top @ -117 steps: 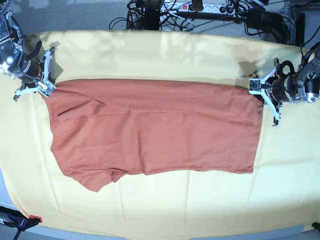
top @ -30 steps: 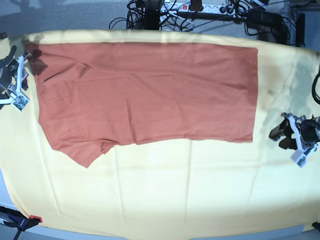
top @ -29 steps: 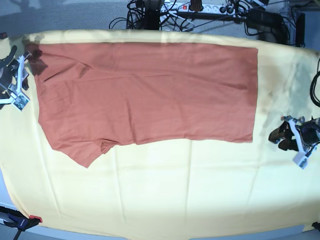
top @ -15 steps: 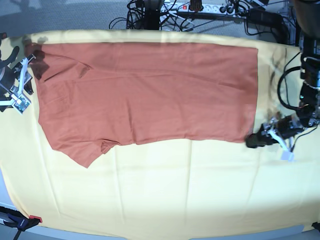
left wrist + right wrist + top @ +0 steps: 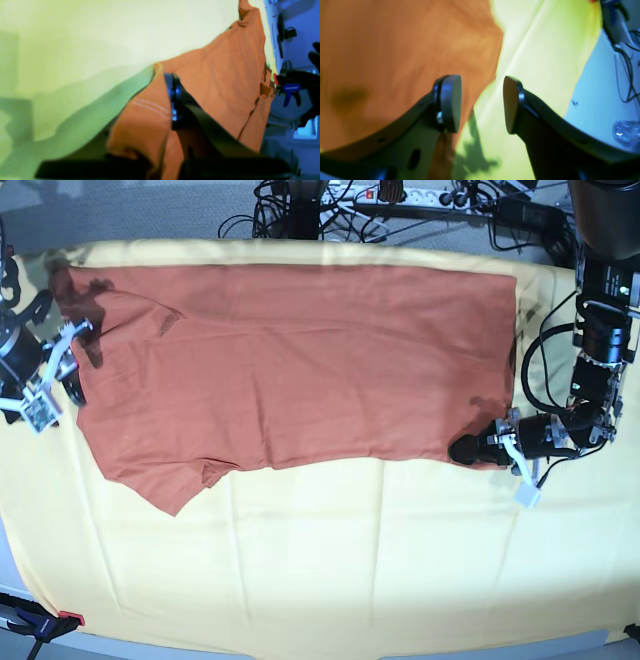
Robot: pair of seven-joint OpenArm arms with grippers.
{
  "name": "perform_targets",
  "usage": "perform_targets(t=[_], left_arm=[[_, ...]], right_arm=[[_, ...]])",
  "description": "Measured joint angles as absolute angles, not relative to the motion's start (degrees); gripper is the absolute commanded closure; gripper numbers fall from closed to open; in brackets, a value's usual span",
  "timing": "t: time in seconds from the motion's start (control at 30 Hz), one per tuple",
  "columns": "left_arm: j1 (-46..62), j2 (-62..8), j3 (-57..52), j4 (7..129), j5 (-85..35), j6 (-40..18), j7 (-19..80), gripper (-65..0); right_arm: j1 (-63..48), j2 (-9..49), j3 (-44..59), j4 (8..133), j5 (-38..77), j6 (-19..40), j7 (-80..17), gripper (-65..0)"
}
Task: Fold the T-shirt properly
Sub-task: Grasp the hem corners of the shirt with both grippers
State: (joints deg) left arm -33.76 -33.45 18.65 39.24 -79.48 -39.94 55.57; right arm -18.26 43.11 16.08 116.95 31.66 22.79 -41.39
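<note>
The rust-orange T-shirt [image 5: 290, 360] lies spread flat on the far half of the pale yellow cloth [image 5: 350, 560], with a sleeve pointing to the near left. My left gripper [image 5: 468, 450] sits at the shirt's near right corner. In the left wrist view it [image 5: 170, 100] is shut on a raised fold of the hem of the T-shirt [image 5: 225, 75]. My right gripper [image 5: 75, 365] is at the shirt's left edge. The right wrist view shows it [image 5: 480, 105] open, one finger over the T-shirt [image 5: 382, 50], the other over yellow cloth, nothing between them.
Cables and a power strip [image 5: 400, 200] lie beyond the table's far edge. A clamp [image 5: 40, 620] grips the near left corner of the cloth, and a blue clamp [image 5: 290, 90] shows past the shirt in the left wrist view. Yellow cloth covers the near half.
My left gripper has moved left to the shirt's near right corner and shut on the hem. The right gripper has shifted slightly toward the shirt's left edge, and opened.
</note>
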Motion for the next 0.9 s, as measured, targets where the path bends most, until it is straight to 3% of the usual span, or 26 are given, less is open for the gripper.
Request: perform_targets(t=[0.3, 0.6, 0.9], left_arm=[[-34.1, -33.4, 17.6, 39.1, -75.0, -39.5, 53.6, 0.0], [-34.1, -33.3, 17.6, 39.2, -74.1, -39.6, 53.2, 0.0], [-34.0, -33.3, 17.6, 39.2, -74.4, -39.7, 53.0, 0.0]], right_arm=[[4.8, 30.3, 16.3, 84.7, 37.1, 27.6, -41.2, -33.7], [23.5, 29.4, 16.6, 52.7, 42.6, 34.7, -42.2, -33.7], [25.8, 27.4, 16.6, 43.8, 43.6, 35.2, -43.9, -33.7]])
